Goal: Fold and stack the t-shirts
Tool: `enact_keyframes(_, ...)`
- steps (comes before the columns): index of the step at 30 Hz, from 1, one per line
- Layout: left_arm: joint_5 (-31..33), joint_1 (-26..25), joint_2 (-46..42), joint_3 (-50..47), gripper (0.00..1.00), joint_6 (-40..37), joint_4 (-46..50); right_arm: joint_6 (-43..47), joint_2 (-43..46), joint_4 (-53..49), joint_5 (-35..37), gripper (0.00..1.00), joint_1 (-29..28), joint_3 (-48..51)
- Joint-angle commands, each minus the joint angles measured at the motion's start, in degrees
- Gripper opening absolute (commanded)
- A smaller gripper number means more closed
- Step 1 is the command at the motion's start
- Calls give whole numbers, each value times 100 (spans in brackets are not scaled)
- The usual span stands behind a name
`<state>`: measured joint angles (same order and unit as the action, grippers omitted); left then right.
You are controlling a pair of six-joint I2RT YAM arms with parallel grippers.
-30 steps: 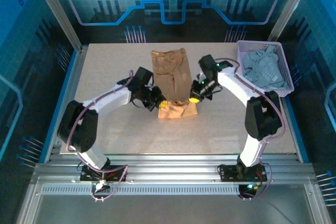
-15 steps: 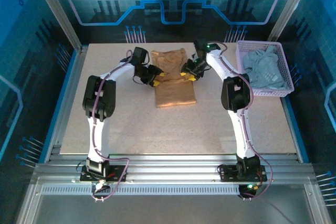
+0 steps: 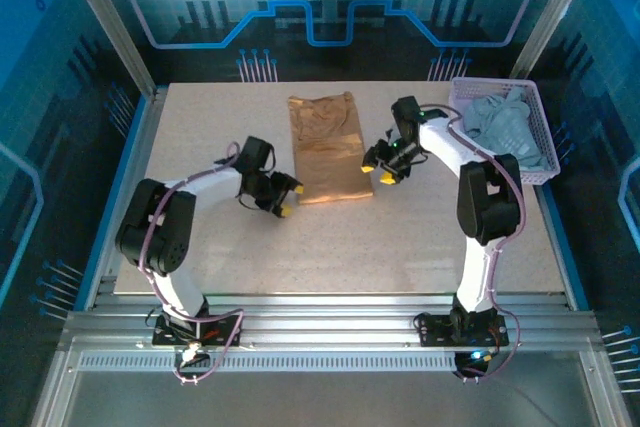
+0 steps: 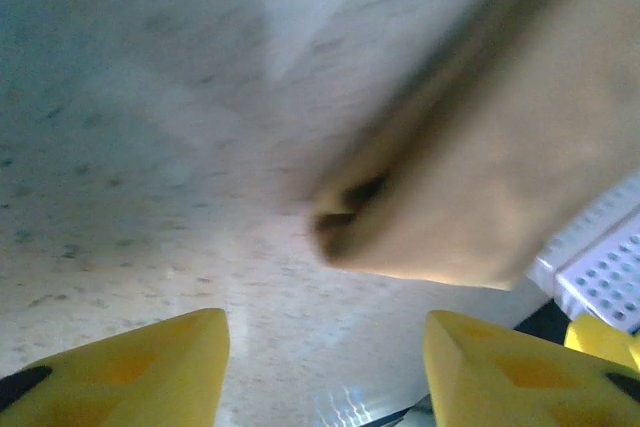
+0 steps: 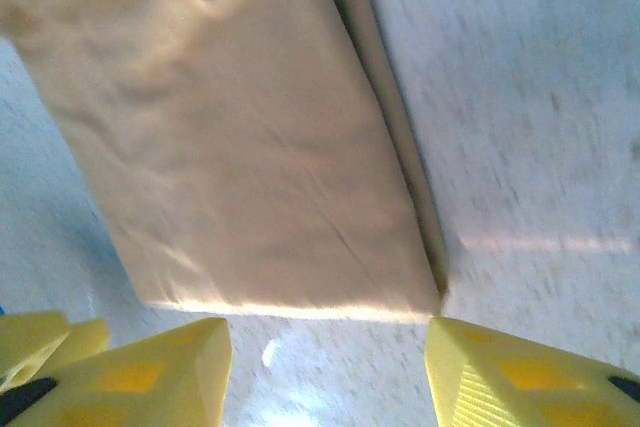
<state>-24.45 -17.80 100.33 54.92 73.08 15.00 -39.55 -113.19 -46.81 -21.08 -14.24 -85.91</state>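
The tan shirt (image 3: pixel 325 147) lies folded into a neat upright rectangle on the counter (image 3: pixel 400 247), near its far middle, flat and with straight edges. Its near edge shows the stacked layers of the fold.

The left gripper (image 3: pixel 290 199) sits low over the bare counter just beside the shirt's near left corner, not touching it. In the left wrist view its yellow jaws stand apart with nothing between them and the shirt's corner lies ahead of them.

The right gripper (image 3: pixel 378 170) is just off the shirt's near right corner, also over bare counter. In the right wrist view its jaws are spread about half wide and hold nothing, and the shirt's near edge lies just beyond the tips.

The grey shirt (image 3: pixel 500 132) is bunched up inside the basket (image 3: pixel 456 107), which stands at the far right corner of the counter, well apart from the tan shirt.
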Motion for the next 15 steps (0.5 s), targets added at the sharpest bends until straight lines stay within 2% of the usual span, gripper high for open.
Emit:
enact_keyframes(1,-58,-190,173,-351,60,1070,-1225,-342,34,726,-447,56,42,599)
enact_keyframes(5,273,-268,296,-217,62,1083,-1368,-500,-80,926,-534,56,34,859)
enact_keyframes(9,286,-268,517,-56,61,1084,-1579,-641,-270,1128,-638,54,42,939)
enact_keyframes(12,247,-277,727,116,55,1046,-1508,-763,-420,1235,-664,53,43,826)
enact_keyframes(15,329,-253,873,174,43,1047,-1595,-850,-636,1244,-660,46,32,655)
